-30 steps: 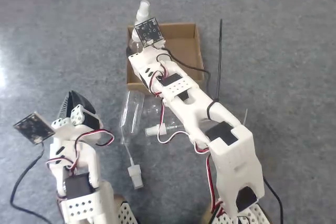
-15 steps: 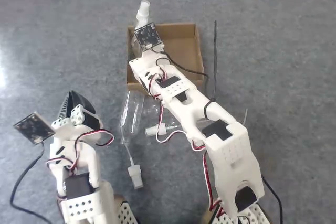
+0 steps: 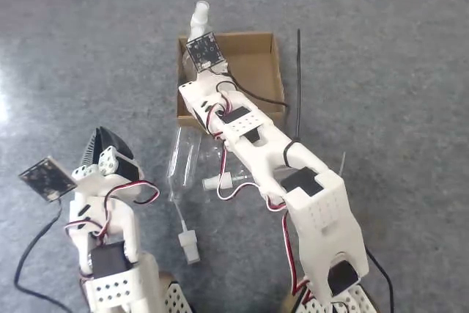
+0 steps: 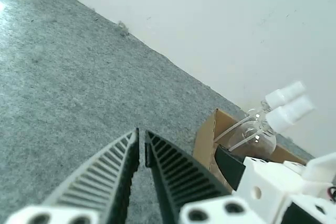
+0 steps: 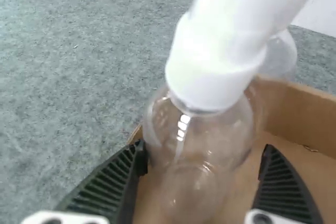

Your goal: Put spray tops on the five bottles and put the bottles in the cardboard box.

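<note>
A clear bottle [image 5: 199, 129] with a white spray top [image 3: 199, 15] stands upright in the far left corner of the cardboard box [image 3: 256, 56]. My right gripper [image 5: 203, 153] is open, with a black finger on each side of the bottle's body and a small gap on one side. A second capped bottle [image 5: 281, 51] stands just behind it; both capped bottles [image 4: 281, 106] show over the box [image 4: 207, 135]. My left gripper [image 3: 97, 144] is shut and holds nothing, raised at the near left; its tips [image 4: 140, 134] point toward the back wall.
An uncapped clear bottle [image 3: 183, 157] lies on the grey mat between the arms, another partly under the right arm [image 3: 214, 153]. A loose spray top with tube [image 3: 189, 243] lies nearer, a second one [image 3: 222, 179] by the right arm. A black cable [image 3: 298, 78] hangs right of the box.
My right wrist has drawn back slightly toward its base while the capped bottle stayed in the box corner. The left arm has not moved.
</note>
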You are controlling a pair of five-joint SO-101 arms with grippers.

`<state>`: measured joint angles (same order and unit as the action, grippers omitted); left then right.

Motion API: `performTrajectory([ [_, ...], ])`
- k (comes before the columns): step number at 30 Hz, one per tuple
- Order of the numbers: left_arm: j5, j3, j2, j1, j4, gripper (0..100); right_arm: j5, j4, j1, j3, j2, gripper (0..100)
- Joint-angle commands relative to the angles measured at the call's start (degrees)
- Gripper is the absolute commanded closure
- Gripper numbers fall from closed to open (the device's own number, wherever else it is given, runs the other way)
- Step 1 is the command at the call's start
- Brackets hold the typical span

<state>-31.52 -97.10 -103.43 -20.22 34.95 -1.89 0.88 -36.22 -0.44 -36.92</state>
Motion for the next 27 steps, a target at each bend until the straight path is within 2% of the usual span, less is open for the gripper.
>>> performTrajectory([
  [1, 0.4, 0.6, -0.9, -0.3, -0.4, 99, 0.7, 3.3, -0.5, -4.3, 2.8, 70.8],
  [12, 0.4, 0.6, -0.9, -0.3, -0.4, 99, 0.6, 8.7, -0.2, -4.1, 6.3, 70.8],
  [19, 0.4, 0.6, -0.9, -0.3, -0.4, 99, 0.6, 8.7, -0.2, -4.1, 6.9, 70.8],
  [27, 0.4, 0.6, -0.9, -0.2, -0.4, 99, 0.7, 8.5, -0.5, 2.7, 14.5, 70.8],
])
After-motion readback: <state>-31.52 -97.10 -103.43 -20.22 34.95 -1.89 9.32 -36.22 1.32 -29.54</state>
